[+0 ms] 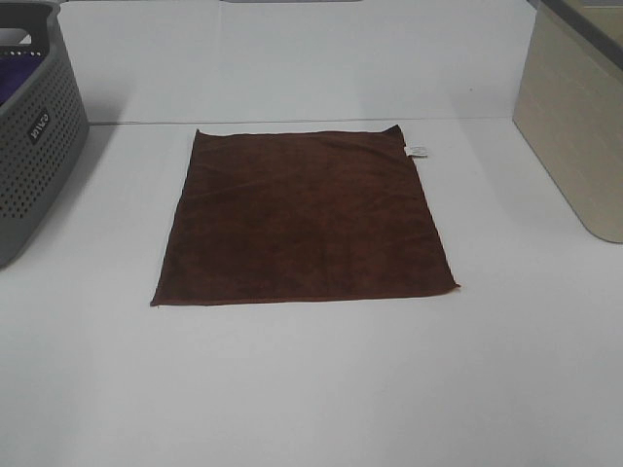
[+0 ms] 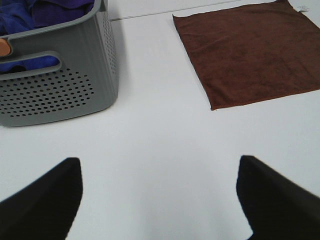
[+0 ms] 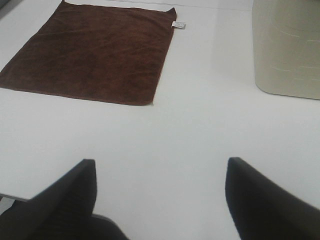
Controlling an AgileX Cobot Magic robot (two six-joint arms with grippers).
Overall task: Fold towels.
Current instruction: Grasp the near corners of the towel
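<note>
Finding, nearest in the left wrist view, the left claw (image 2: pixel 158 160) hanging over the white counter (image 1: pixel 311 399) with dark fingers (image 2: pixel 45 200) spread wide apart, clamping nothing. Finding the same in the right wrist view: the right claw (image 3: pixel 161 160) gaping open above bare counter, gripping nothing.

Moving farther out in the high view and meeting the dark brown towel (image 1: pixel 304 219), lying flat and fully spread in the middle of the frame, one layer, not yet folded. Noting the near hem running across just below centre and the far hem sitting close to the counter's back edge. Spotting a small white tag (image 1: pixel 417 150) sticking out at the towel's far right corner, resting on the counter. Seeing faint ripples along the plush near the far edge.

Looking to the left edge of the frame and picking out a grey perforated basket (image 1: pixel 34 146) standing on the counter, well apart from the towel, holding blue and purple cloths (image 2: pixel 30 12) bunched inside. Looking to the upper right of the frame and making out a beige bin (image 1: pixel 574 136) with rounded corners, also well apart from the towel.
</note>
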